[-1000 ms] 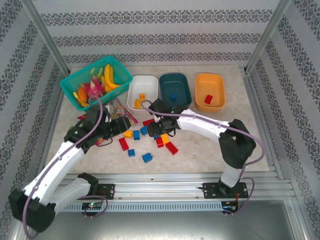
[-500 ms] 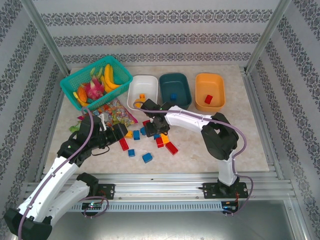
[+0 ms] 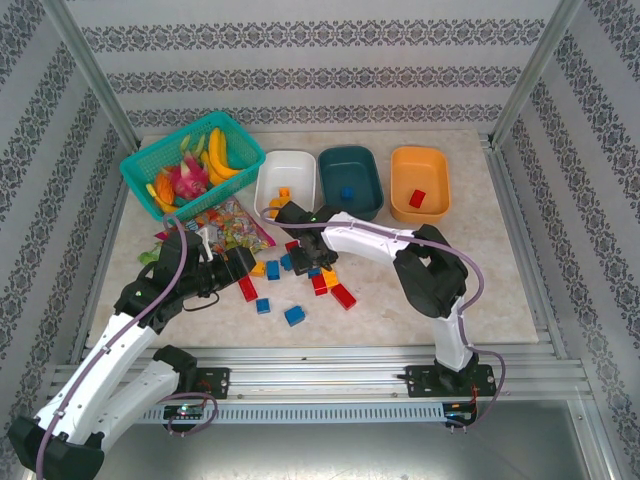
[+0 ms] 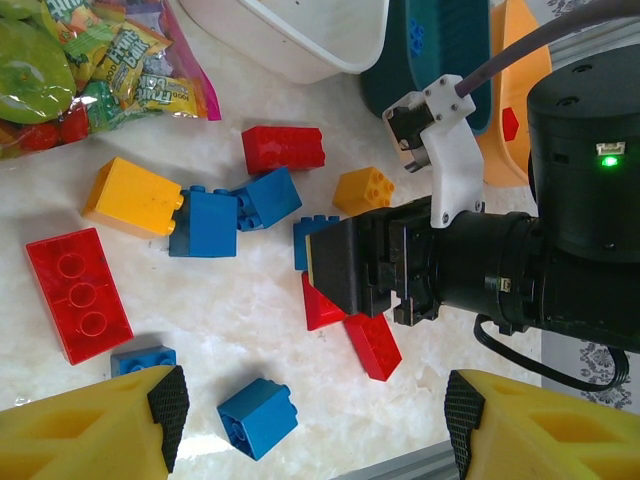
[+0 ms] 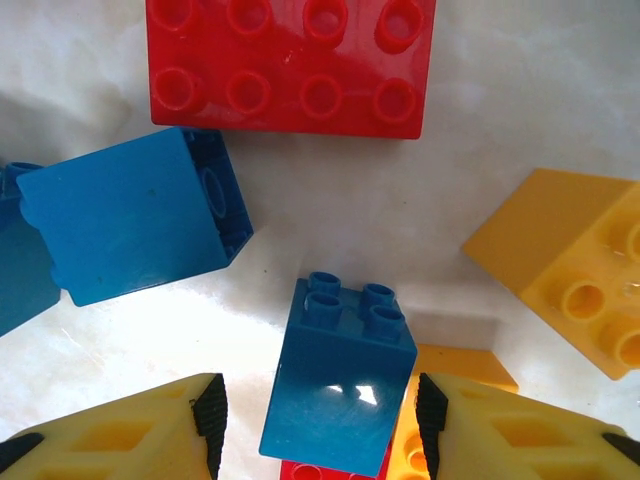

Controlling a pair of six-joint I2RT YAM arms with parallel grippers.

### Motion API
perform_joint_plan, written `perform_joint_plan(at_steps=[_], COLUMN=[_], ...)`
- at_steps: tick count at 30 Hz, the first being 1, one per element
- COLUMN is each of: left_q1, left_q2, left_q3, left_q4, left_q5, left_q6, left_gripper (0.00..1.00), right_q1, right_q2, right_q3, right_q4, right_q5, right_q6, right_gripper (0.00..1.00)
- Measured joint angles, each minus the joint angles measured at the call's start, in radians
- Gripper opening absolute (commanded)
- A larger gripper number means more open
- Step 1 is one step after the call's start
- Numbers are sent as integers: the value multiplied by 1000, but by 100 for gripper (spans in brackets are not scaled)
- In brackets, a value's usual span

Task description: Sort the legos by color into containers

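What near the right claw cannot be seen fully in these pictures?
1. Right wrist view: blue brick between the fingers of the right claw; contact unclear.
2. Left wrist view: red brick, partly hidden under the right claw.
3. Left wrist view: orange tub, mostly behind the right arm.

Bricks (image 3: 294, 315) are scattered on the marbled table (image 3: 480, 280); a white tub (image 3: 287, 153), teal tub (image 3: 350, 149), orange tub (image 3: 420, 150), basket (image 3: 244, 133) and candy bag (image 3: 235, 222) are set behind.

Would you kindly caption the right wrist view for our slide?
Open right gripper straddles a blue brick, a red brick beyond it.
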Motion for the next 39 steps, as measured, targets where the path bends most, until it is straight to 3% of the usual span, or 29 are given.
perform_joint_plan(at_steps=[8, 14, 24, 29, 33, 39], left_q1=[0, 0, 0, 0, 0, -16], left_q2=[12, 18, 20, 43, 127, 297], left_q3=[0, 0, 0, 5, 64, 175], left_q4=[17, 35, 52, 62, 83, 191], left_q5=[4, 8, 16, 27, 47, 71], left_q6=[-6, -14, -18, -18, -18, -17], left_gripper=[71, 71, 71, 71, 71, 71], right_q1=[0, 0, -1, -3, -43, -225], right_q2=[0, 48, 77, 52, -68, -165], right_q3=[0, 23, 46, 46, 61, 184], right_q4=[0, -2, -7, -13, -34, -4], right_q5=[10, 1, -5, 0, 7, -8], right_q6=[-3, -10, -13, -15, -18, -55], right_gripper=[56, 50, 27, 24, 23, 23])
